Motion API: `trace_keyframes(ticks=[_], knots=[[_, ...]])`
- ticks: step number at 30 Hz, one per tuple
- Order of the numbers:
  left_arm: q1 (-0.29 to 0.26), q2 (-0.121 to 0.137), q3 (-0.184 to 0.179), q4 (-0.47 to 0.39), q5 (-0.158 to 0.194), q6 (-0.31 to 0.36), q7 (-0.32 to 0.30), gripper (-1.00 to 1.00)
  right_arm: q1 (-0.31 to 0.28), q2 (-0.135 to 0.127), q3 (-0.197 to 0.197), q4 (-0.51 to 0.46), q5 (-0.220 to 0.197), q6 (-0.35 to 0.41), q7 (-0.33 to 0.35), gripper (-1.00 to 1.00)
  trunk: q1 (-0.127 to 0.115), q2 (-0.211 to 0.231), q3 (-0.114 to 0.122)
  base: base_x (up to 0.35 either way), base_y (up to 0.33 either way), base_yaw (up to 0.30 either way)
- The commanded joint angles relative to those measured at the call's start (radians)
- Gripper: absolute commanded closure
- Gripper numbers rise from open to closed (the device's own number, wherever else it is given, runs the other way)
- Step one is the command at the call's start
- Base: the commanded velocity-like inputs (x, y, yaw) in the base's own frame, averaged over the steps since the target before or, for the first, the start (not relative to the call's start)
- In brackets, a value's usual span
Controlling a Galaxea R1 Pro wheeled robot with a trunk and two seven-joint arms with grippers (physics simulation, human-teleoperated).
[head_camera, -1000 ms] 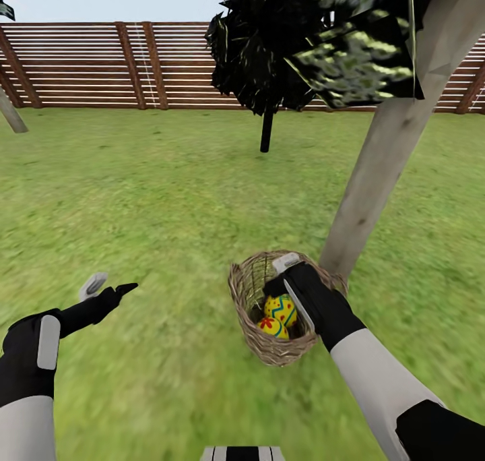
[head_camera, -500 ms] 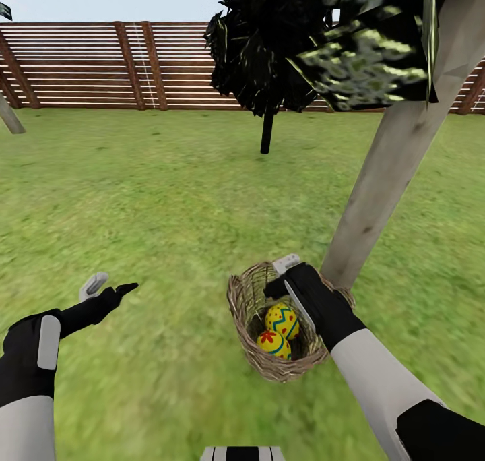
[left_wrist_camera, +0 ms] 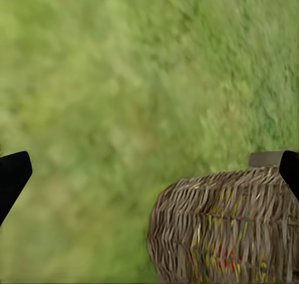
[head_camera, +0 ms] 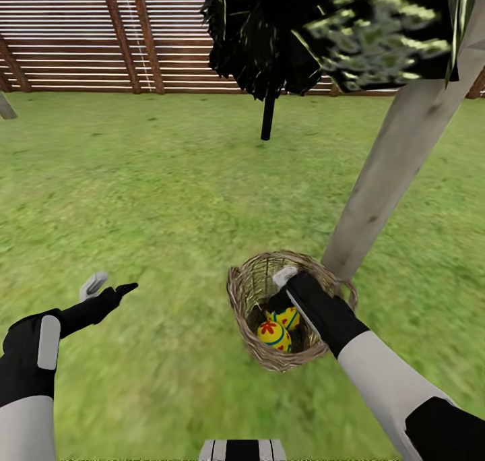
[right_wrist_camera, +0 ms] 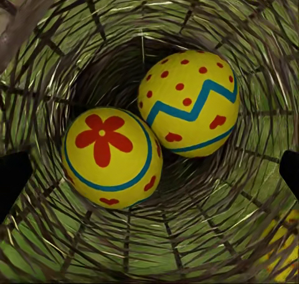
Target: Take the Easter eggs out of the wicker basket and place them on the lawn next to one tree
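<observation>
Small round brown woven wicker basket (head_camera: 259, 299) sits on the mottled green lawn (head_camera: 168, 198), right at the foot of the thick pale grey-beige tree trunk (head_camera: 391, 178), which stands at its 1 o'clock; can't tell if basket and trunk touch. Trunk top and most of the dark green white-speckled foliage (head_camera: 384, 36) are cut off by the frame edge.

Right gripper (head_camera: 281, 298) is dipped inside the basket; its fingers are partly hidden behind the wrist in the head view. In the right wrist view only the two dark fingertips (right_wrist_camera: 12, 184) show at opposite edges, spread wide, nothing between them.

Two bright yellow eggs visible at the basket bottom, touching: one with a red flower in a blue ring (right_wrist_camera: 111, 156), one with a blue zigzag band and red dots (right_wrist_camera: 190, 103). A yellow patch shows through the weave at the frame corner; can't tell what it is.

Left gripper (head_camera: 108, 287) hovers over bare grass at the basket's 9 o'clock, well apart, fingers spread, empty. Left wrist view: basket side cut off, colours faint through the weave.

Thin black-trunked dark tree (head_camera: 268, 114) and brown slat fence (head_camera: 101, 43) at 12 o'clock.
</observation>
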Motion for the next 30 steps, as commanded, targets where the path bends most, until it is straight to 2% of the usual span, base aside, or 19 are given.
trace_keyframes(ticks=[1, 5, 13, 30], knots=[[-0.001, 0.000, 0.002, 0.000, -0.003, 0.006, -0.006, -1.00, -0.001, -0.005, 0.008, -0.003, 0.009, 0.003, 0.024, -1.00, 0.000, -0.001, -0.005, 0.000, 0.000, 0.000], [-0.001, 0.000, 0.002, -0.001, -0.003, 0.006, -0.006, -1.00, -0.001, -0.013, 0.021, -0.007, 0.017, 0.002, 0.052, -1.00, 0.002, -0.002, -0.020, 0.000, 0.000, 0.000], [-0.001, 0.000, 0.003, 0.001, -0.003, 0.006, -0.006, -1.00, -0.001, -0.015, 0.022, -0.009, 0.044, -0.001, 0.056, -1.00, 0.006, -0.003, -0.051, 0.000, 0.000, 0.000], [0.000, 0.000, 0.003, 0.002, -0.003, 0.006, -0.006, -1.00, -0.001, -0.015, 0.022, -0.013, 0.048, -0.067, 0.059, -1.00, 0.013, -0.007, -0.117, 0.000, 0.000, 0.000]])
